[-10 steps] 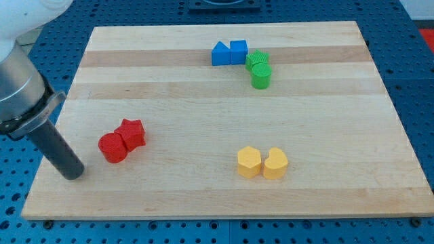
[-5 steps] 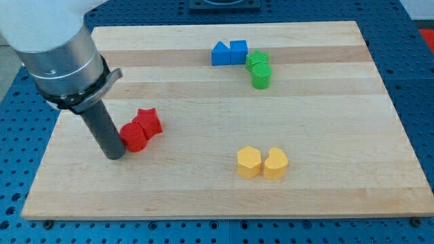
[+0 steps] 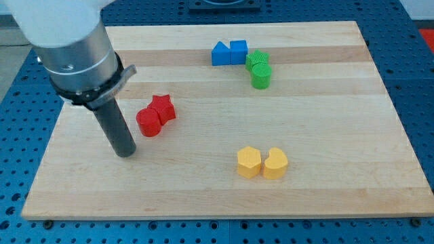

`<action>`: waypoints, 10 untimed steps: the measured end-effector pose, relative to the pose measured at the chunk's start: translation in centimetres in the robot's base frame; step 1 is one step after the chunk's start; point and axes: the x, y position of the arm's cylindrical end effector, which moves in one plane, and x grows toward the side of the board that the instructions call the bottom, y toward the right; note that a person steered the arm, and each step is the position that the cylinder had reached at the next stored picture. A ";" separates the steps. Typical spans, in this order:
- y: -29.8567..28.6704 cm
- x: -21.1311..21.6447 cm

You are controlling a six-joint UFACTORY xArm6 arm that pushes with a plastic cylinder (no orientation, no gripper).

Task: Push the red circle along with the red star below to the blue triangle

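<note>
The red circle (image 3: 148, 123) and the red star (image 3: 163, 108) sit touching each other left of the board's middle, the star up and to the right of the circle. The blue triangle (image 3: 220, 53) is near the view's top, well up and to the right of them. My tip (image 3: 126, 152) rests on the board just below and to the left of the red circle, a small gap apart from it.
A blue cube (image 3: 239, 51) touches the triangle's right side. Two green blocks (image 3: 258, 68) sit right of the cube. Two yellow blocks (image 3: 262, 163) lie at lower right. The wooden board (image 3: 325, 135) ends close to the view's left of my rod.
My tip has moved right and slightly up, pushing the red circle and star up and to the right toward the blue triangle. The other blocks have not moved.
</note>
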 end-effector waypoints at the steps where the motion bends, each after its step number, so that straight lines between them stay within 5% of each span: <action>1: 0.3 -0.9; 10: 5.4 -10.6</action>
